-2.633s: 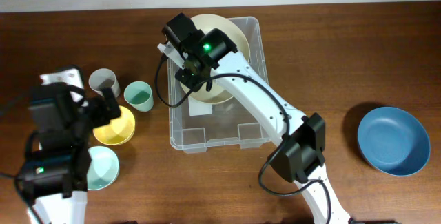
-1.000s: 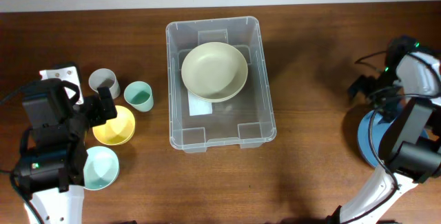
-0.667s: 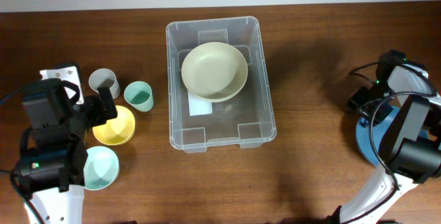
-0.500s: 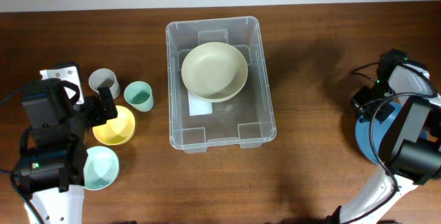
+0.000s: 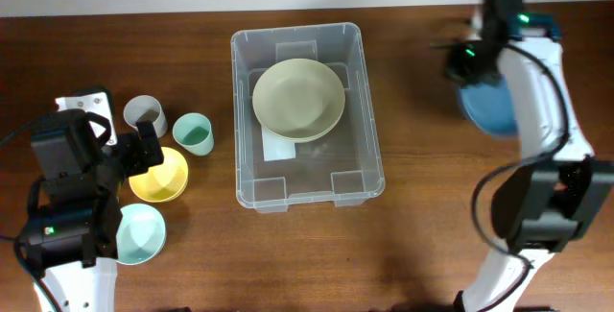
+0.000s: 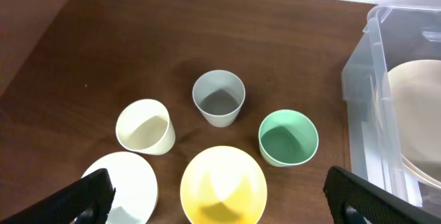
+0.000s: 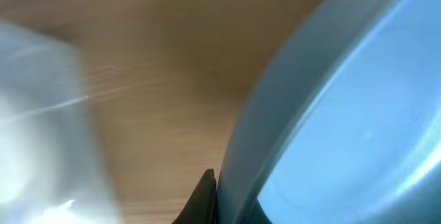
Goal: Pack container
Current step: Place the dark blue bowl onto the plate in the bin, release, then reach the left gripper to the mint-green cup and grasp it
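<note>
Right of the container [image 5: 317, 173] on the worktop [image 5: 422, 216], the right gripper [image 5: 468, 66] carries the blue bowl [image 5: 484, 110], jaws closed on its rim. Left gripper [image 6: 220, 193]: jaws wide, empty. Next, judged: nest it in the cream bowl [image 5: 298, 99] inside.

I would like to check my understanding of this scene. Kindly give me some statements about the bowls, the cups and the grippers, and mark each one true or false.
1. A pale bowl lies inside the container. True.
2. The blue bowl is inside the container. False: it is outside, to the container's right, held by the right gripper.
3. The left gripper grips the green cup. False: its fingers are spread wide and hold nothing.
4. The grey cup stands upright on the table, beside the green cup. True.
</note>
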`<state>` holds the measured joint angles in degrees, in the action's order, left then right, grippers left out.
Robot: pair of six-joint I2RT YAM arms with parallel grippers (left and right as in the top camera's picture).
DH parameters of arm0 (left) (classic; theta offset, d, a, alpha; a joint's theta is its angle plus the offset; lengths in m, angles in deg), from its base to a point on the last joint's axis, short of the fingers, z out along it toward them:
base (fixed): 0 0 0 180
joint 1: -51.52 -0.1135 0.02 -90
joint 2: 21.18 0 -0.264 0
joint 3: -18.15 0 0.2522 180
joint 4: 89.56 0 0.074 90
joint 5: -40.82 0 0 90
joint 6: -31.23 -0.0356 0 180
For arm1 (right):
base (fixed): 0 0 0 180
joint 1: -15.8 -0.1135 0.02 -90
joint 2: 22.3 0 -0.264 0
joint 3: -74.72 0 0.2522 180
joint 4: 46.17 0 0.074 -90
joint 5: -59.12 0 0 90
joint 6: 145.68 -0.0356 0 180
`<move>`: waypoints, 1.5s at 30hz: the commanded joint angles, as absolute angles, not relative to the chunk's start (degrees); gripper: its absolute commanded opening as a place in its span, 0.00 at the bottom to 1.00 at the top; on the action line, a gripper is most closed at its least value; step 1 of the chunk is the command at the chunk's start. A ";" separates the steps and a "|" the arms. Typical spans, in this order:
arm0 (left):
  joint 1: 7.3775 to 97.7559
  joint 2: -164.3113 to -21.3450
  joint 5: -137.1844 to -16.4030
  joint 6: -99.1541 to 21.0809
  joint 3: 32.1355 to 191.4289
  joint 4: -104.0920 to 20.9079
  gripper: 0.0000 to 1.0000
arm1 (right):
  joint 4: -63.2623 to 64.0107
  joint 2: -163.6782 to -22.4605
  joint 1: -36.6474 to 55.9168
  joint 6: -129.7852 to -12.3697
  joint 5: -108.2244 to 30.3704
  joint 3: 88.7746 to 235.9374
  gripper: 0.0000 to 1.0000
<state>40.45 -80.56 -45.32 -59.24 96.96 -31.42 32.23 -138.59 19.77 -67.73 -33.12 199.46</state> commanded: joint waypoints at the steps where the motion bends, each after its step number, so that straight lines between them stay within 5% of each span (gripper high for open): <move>1: 40.10 -80.49 -45.98 -60.34 97.49 -31.55 0.99 | 31.99 -135.24 6.06 -53.94 -34.96 208.14 0.04; 13: 40.10 -80.49 -45.95 -60.34 97.49 -31.57 0.99 | 29.48 -141.91 -19.56 -38.42 -34.76 207.50 0.04; 21: 40.10 -80.49 -45.95 -60.34 97.49 -31.57 0.99 | 29.26 -148.92 -21.92 -36.39 -35.00 207.50 0.04; 26: 40.10 -80.49 -45.95 -60.34 97.49 -31.57 0.99 | 29.63 -148.53 -21.92 -36.70 -31.83 209.25 0.16; 31: 40.10 -80.49 -45.95 -60.34 97.49 -31.59 0.99 | 32.38 -142.30 -18.64 -51.67 -19.38 218.10 0.17; 32: 40.10 -80.49 -45.95 -60.34 97.49 -31.59 0.99 | 32.60 -141.32 -17.57 -53.35 -19.05 218.93 0.22; 33: 40.10 -80.49 -45.98 -60.34 97.49 -31.61 0.99 | 33.39 -138.54 -13.92 -57.35 -19.07 220.33 0.40; 34: 40.12 -80.49 -46.22 -60.34 97.49 -31.61 0.99 | 33.67 -137.82 -12.80 -58.29 -19.07 220.44 0.43; 35: 40.10 -80.49 -46.92 -60.31 97.49 -31.72 0.99 | 34.94 -135.66 -8.91 -59.80 -19.97 220.44 0.99; 45: 40.53 -87.77 -57.65 -60.27 97.49 -34.54 0.99 | 52.73 -133.76 25.27 -65.70 -36.80 220.16 0.99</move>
